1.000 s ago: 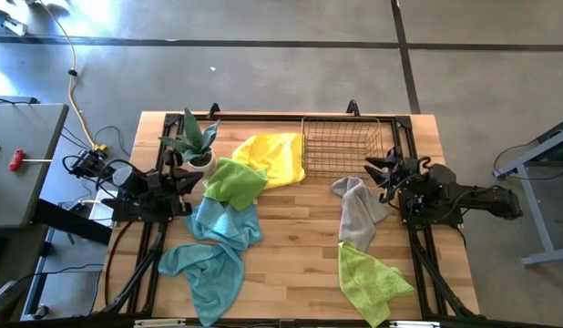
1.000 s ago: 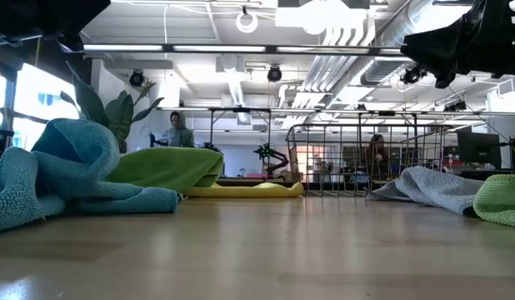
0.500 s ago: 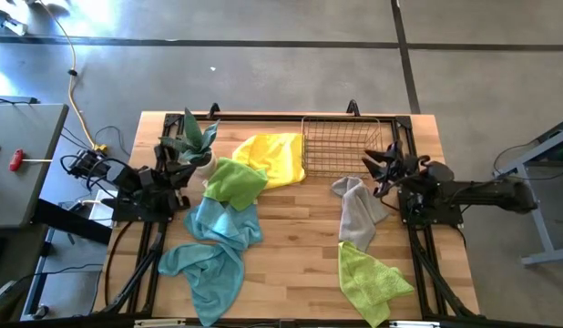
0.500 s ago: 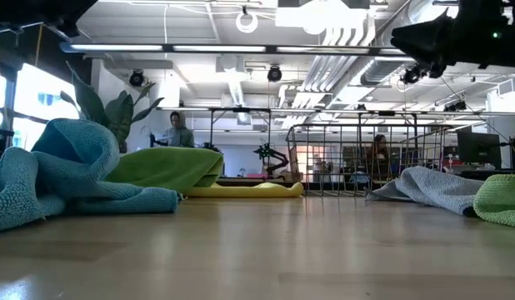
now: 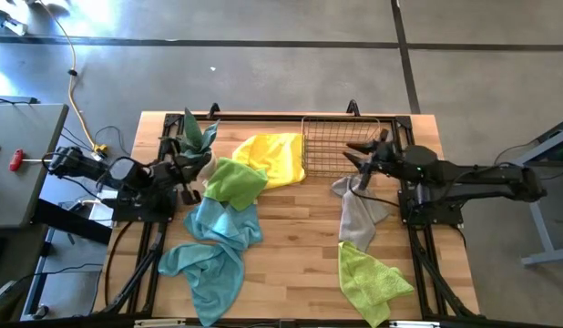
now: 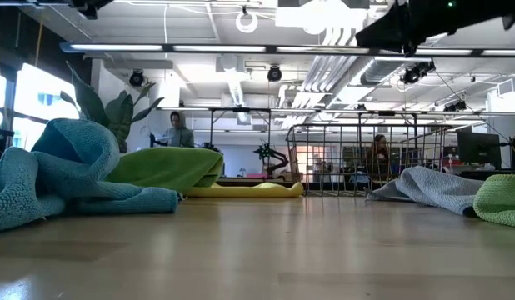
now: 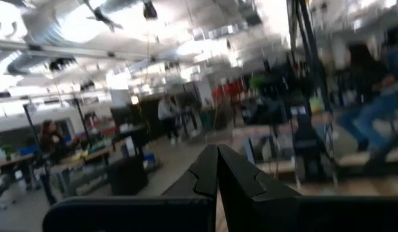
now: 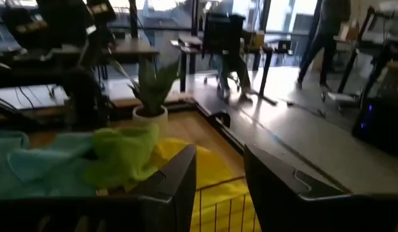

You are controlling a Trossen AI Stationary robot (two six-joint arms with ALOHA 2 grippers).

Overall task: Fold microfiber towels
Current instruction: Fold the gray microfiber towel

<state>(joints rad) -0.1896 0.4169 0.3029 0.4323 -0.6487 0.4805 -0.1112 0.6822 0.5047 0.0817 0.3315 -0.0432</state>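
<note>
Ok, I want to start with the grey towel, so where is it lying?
In the high view the grey towel lies on the table's right side, just in front of the wire basket, with a lime towel nearer the front edge.

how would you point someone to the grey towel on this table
Find the wire basket at the table's back edge. Just in front of its right corner, below the right end effector, lies the grey towel. It is the only grey one, crumpled, between basket and a lime towel.
</note>
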